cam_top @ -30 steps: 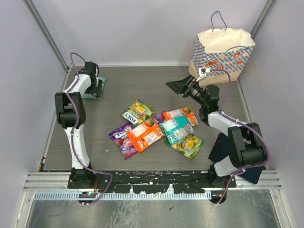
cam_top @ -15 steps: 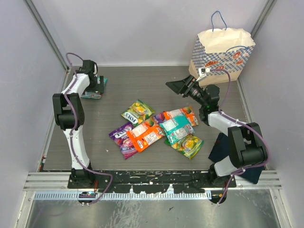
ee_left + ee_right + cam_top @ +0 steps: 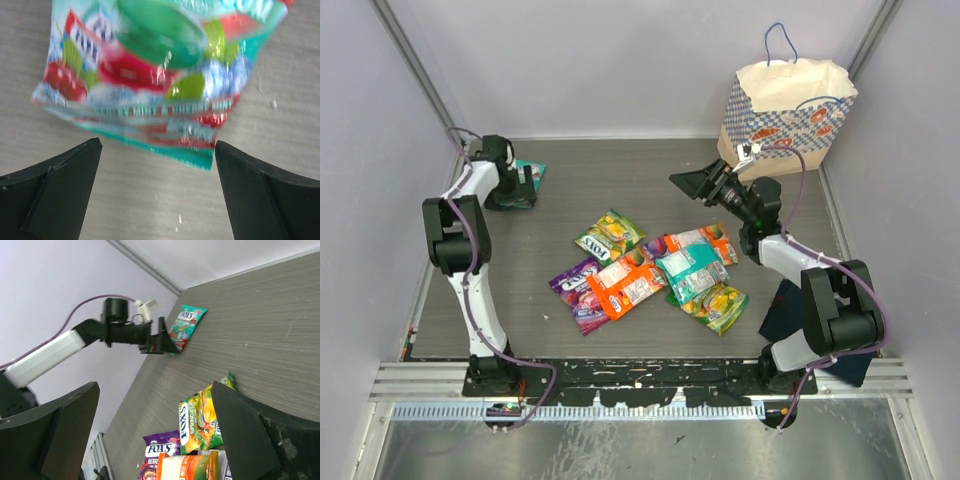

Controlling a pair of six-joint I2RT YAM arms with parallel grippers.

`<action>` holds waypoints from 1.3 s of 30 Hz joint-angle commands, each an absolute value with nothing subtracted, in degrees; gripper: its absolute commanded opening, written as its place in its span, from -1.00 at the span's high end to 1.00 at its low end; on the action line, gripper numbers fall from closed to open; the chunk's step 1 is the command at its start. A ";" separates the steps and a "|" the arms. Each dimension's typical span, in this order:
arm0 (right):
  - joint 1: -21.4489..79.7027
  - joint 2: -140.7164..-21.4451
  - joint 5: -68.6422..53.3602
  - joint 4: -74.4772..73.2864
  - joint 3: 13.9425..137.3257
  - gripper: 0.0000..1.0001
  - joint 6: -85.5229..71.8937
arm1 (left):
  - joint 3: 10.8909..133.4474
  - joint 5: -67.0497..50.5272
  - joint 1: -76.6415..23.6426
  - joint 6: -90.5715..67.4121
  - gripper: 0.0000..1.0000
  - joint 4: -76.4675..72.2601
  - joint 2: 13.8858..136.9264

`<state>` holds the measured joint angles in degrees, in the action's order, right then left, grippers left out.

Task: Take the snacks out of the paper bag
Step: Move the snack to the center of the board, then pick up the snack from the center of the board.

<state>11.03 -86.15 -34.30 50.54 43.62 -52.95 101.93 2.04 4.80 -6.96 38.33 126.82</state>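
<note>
Beige with a blue-checked band, the paper bag (image 3: pixel 785 108) is standing upright at the far right corner of the grey table (image 3: pixel 620 180), its blue cord handle sticking up above the open mouth. Whether anything is lying inside it, the views are not showing.

A loose pile of snack packets (image 3: pixel 650 268) is lying flat in the middle of the table, well apart from the bag. In it a green-yellow packet (image 3: pixel 610 235) is sitting farthest back, a purple packet (image 3: pixel 578 285) is lying at the left edge, an orange packet (image 3: pixel 625 285) is overlapping it, and a teal-fronted packet (image 3: pixel 690 270) is resting toward the right.

One more snack, a teal cherry packet (image 3: pixel 150 75), is lying alone at the far left corner. The left gripper (image 3: pixel 156 150) is hovering low right at its near edge with both fingers (image 3: pixel 55 195) spread wide, so it is gripping nothing.

The right gripper (image 3: pixel 705 183) is hanging in the air between the pile and the bag, pointing left across the table. Its fingers (image 3: pixel 250 440) are spread wide as well and are holding nothing.

A folded navy cloth (image 3: pixel 782 310) is lying by the right arm's base.
</note>
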 commanded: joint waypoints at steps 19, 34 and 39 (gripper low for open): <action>9.03 -56.17 2.63 -6.91 32.24 -0.89 -43.75 | 85.13 -21.82 -39.67 6.82 -0.60 20.06 108.22; 8.17 -65.46 -5.00 1.06 25.14 -0.60 -43.73 | 83.46 -21.21 -43.16 1.60 -0.58 11.29 114.45; 8.13 -65.79 -10.37 6.41 22.06 -0.52 -43.59 | 83.26 -20.85 -43.24 1.58 -0.58 11.07 115.65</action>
